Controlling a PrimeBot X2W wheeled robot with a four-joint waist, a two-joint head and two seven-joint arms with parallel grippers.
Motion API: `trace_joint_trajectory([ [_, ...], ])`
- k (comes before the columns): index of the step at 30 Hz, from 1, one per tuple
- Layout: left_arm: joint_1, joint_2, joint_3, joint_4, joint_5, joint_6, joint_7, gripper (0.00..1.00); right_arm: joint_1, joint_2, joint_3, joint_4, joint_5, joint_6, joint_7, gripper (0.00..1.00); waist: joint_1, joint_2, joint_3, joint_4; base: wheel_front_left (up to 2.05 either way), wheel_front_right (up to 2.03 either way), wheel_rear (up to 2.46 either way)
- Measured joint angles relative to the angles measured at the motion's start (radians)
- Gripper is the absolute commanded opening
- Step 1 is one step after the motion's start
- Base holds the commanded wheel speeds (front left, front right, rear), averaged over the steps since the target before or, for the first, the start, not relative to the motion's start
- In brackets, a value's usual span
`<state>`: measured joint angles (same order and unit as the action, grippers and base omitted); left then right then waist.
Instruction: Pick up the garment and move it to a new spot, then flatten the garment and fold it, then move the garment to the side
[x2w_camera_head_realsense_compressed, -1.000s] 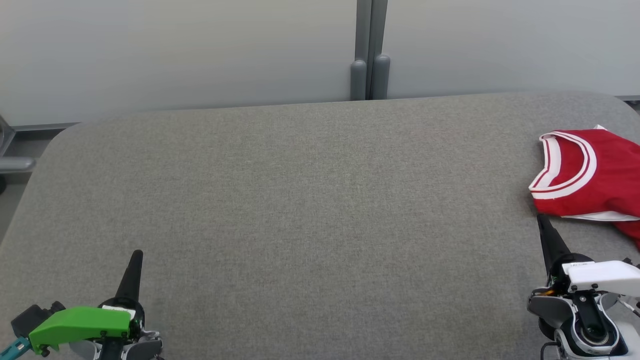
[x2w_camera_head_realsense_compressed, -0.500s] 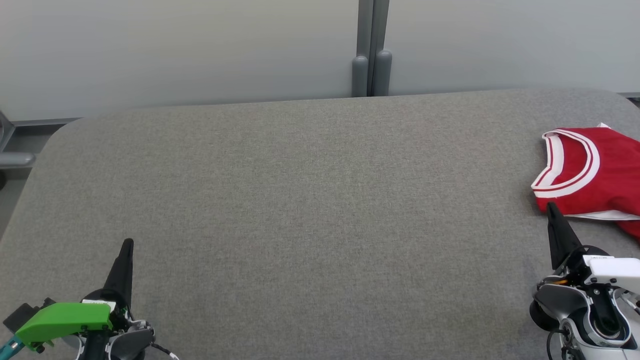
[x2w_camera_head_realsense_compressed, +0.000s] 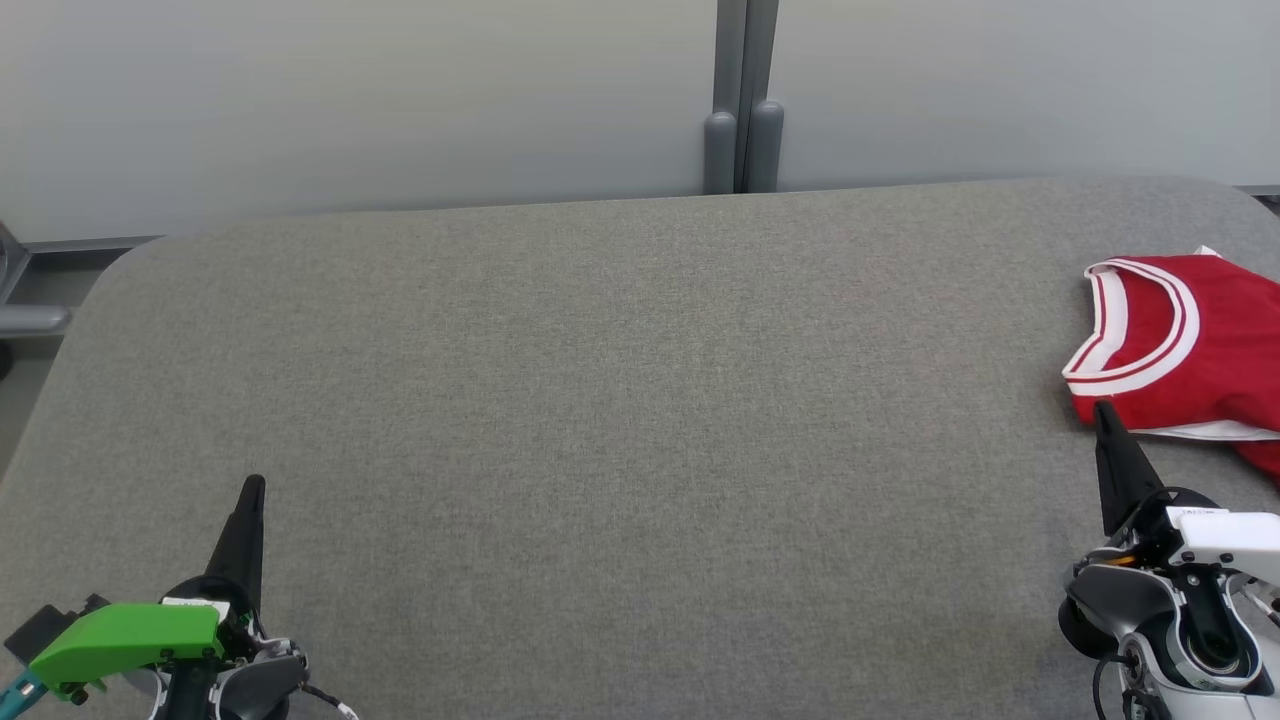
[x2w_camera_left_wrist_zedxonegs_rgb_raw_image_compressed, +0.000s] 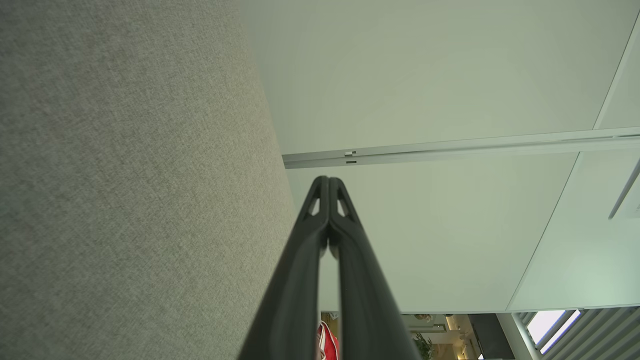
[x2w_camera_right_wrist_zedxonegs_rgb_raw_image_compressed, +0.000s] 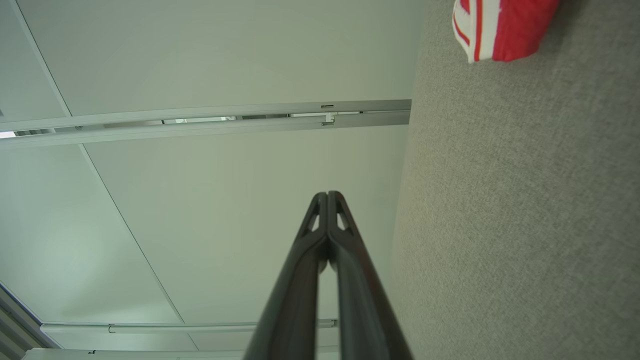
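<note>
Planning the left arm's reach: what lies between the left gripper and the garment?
Bare grey table, seen in the head view, from the left gripper to the garment.

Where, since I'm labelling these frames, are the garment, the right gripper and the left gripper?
garment (x2w_camera_head_realsense_compressed: 1235, 340), head view, on the red cloth beside its striped neckline.
right gripper (x2w_camera_head_realsense_compressed: 1104, 414), head view, at the tip of its shut fingers.
left gripper (x2w_camera_head_realsense_compressed: 254, 488), head view, at the tip of its shut fingers.

Red garment (x2w_camera_head_realsense_compressed: 1190, 350) cut off by head view's right edge; rest unseen.
</note>
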<state>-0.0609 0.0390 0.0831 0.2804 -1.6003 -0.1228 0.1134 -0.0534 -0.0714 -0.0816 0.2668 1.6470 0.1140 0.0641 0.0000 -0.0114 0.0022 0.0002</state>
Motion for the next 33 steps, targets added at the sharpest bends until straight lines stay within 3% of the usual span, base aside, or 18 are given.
trace_joint_trajectory([
  [33, 0.0, -0.001, 0.0, 0.0, 0.0, 0.0, 0.0, 0.0, 0.0, 0.001, -0.002, 0.007, 0.0, 0.0, 0.003, 0.0, 0.0, 0.0, 0.0, 0.0, 0.0, 0.0, 0.0],
])
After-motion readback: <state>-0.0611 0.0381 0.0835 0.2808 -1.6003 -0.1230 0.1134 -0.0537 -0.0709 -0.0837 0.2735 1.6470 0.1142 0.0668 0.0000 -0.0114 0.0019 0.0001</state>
